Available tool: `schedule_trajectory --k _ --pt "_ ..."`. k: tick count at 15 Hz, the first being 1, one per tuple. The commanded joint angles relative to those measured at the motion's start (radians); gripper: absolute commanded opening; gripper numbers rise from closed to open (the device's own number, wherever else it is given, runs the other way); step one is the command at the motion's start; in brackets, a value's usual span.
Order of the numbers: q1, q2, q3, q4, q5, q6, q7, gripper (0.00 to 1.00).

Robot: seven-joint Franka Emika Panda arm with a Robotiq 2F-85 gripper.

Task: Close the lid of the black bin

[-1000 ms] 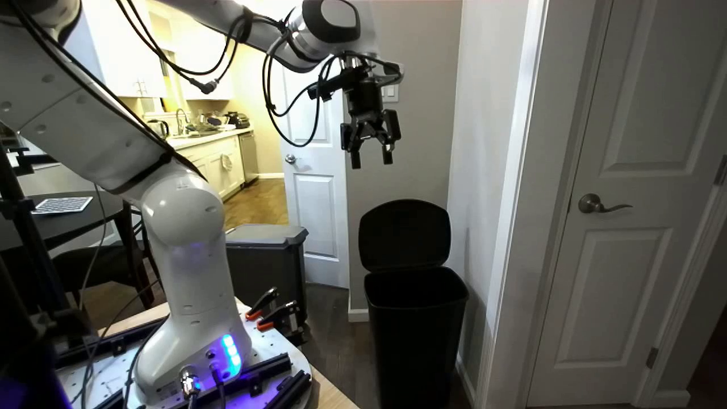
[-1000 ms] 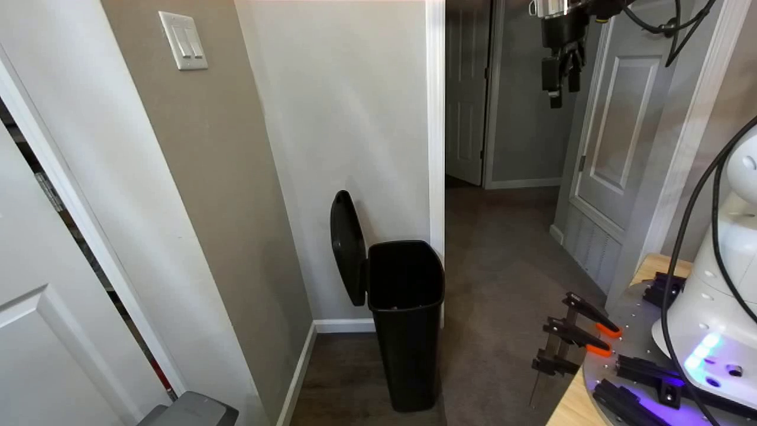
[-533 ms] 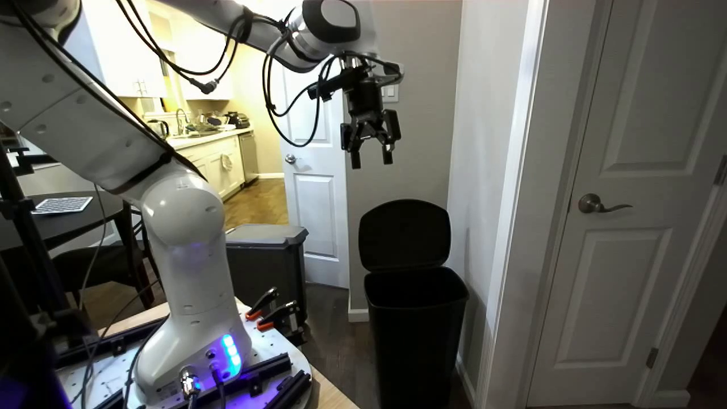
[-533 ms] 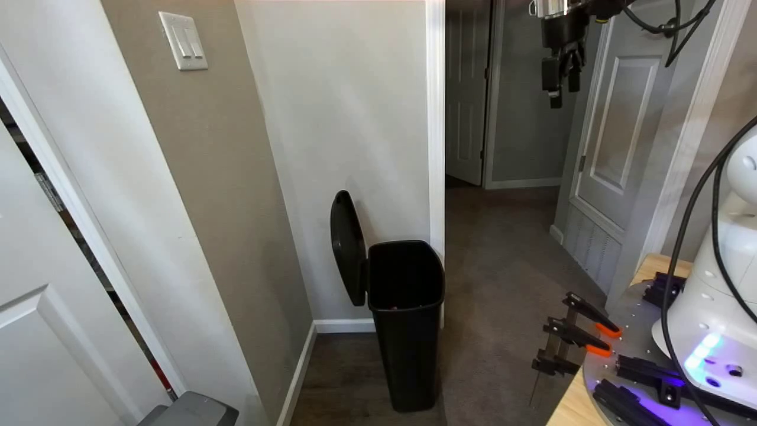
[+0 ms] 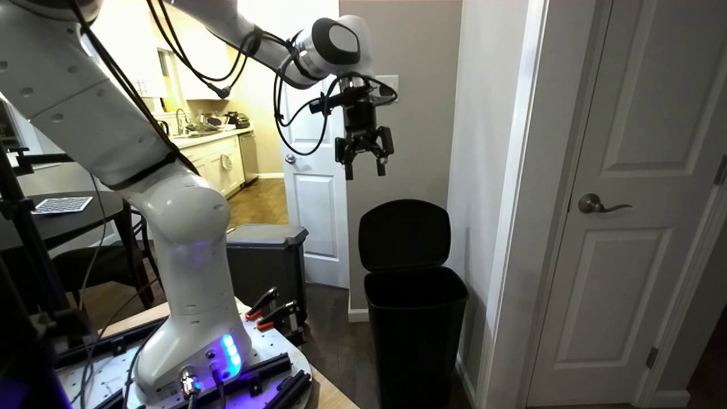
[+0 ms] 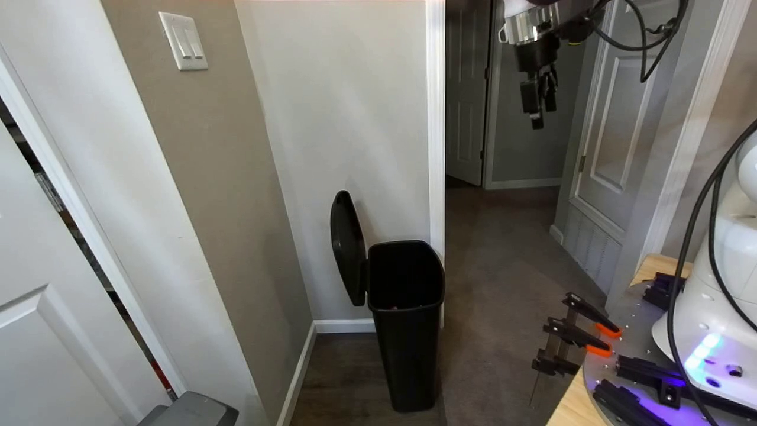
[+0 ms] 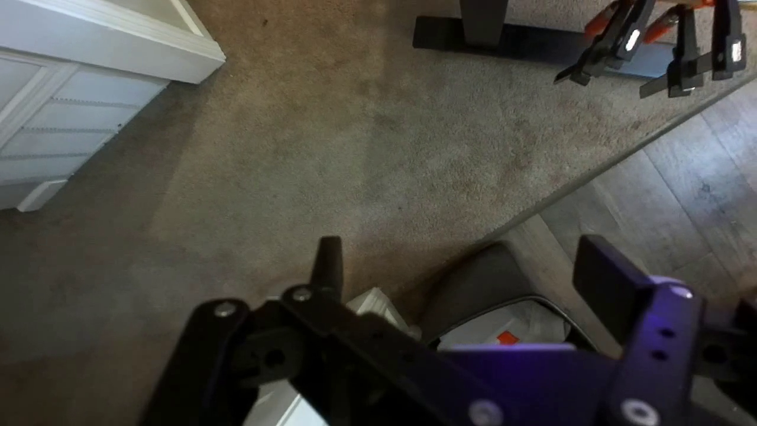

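Note:
The black bin stands on the floor near the wall, also in an exterior view. Its lid stands up, hinged at the rim, leaning slightly back from the opening; its edge shows in an exterior view. My gripper is open and empty, well above the bin and apart from the lid. It also hangs high in an exterior view. In the wrist view the bin shows between the open fingers, with pale contents and a small red piece inside. The lid is hidden there.
A grey bin stands behind the arm's base. Clamps stick out from the robot's table edge. The light wall and the white door trim rise close beside the black bin. A light switch is on the wall.
The arm has moved in the last half second. My gripper is lower, and further left in both exterior views. The bin and its lid have not moved.

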Motion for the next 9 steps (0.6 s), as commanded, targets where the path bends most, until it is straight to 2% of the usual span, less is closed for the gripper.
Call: schedule_trajectory --k 1,9 --pt "0.056 0.146 0.039 0.047 0.006 0.042 -0.009 1.0" --pt "0.148 0.404 0.13 0.197 -0.01 0.17 -0.026 1.0"
